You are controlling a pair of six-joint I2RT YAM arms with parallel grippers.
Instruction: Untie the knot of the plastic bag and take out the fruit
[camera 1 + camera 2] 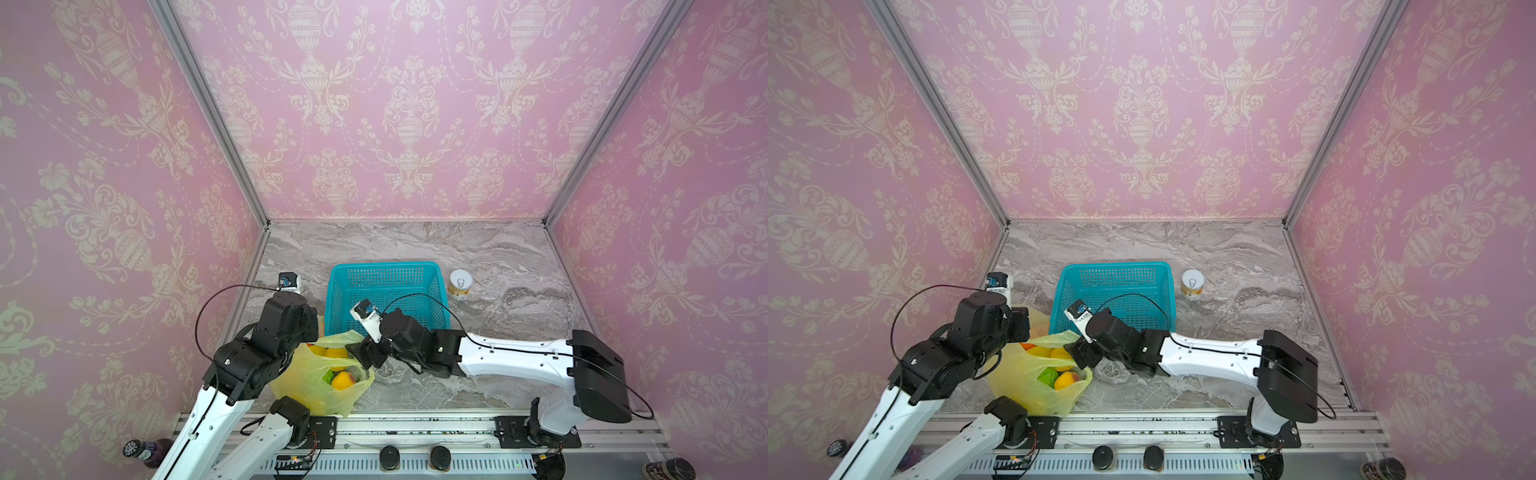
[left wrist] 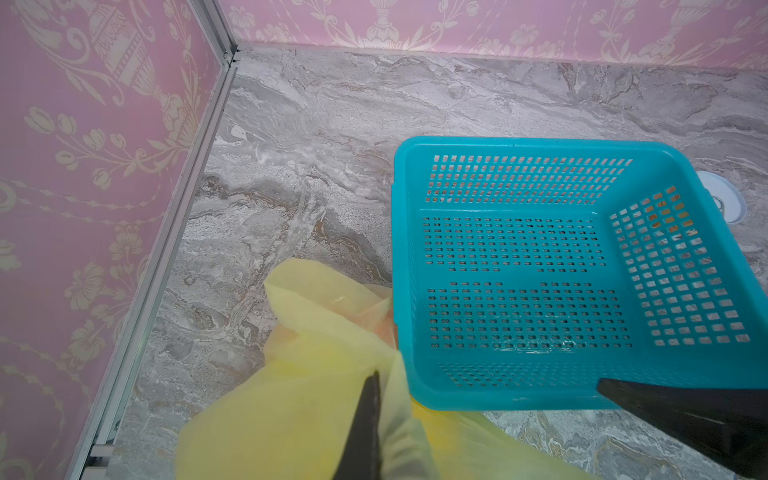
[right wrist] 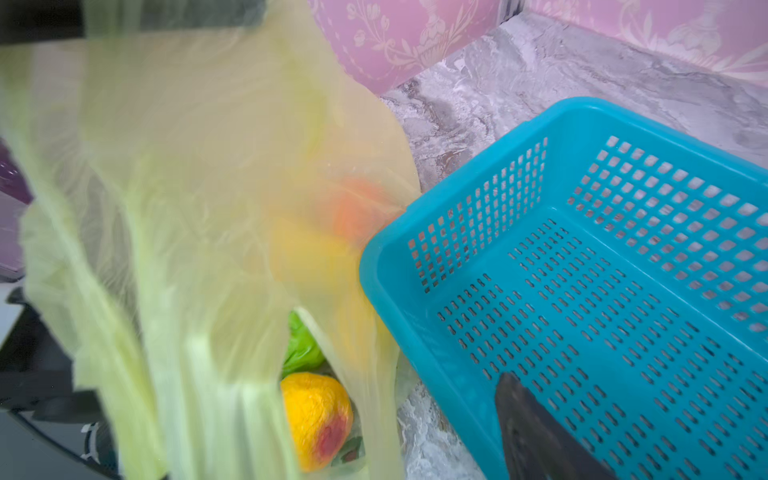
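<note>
The plastic bag (image 1: 307, 382) (image 1: 1021, 382) lies at the table's front left with its mouth gaping, and the knot is not in view. Fruit shows inside it: a yellow piece with a red blush (image 1: 343, 380) (image 3: 313, 415), a green one (image 1: 1047, 376) (image 3: 301, 345) and an orange one behind the film (image 3: 357, 212). My left gripper (image 2: 376, 374) is shut on the bag's far rim (image 2: 291, 415) and holds it up. At the bag's right rim my right gripper (image 1: 365, 359) is open. One of its fingers (image 3: 536, 428) hangs over the basket; the other is hidden behind the film (image 3: 166, 166).
An empty teal perforated basket (image 1: 386, 270) (image 2: 498, 143) stands right behind the bag and touches it. A small white-and-yellow can (image 1: 460, 284) sits to the basket's right. Pink walls close in the left, back and right sides. A metal rail (image 1: 415, 426) runs along the front.
</note>
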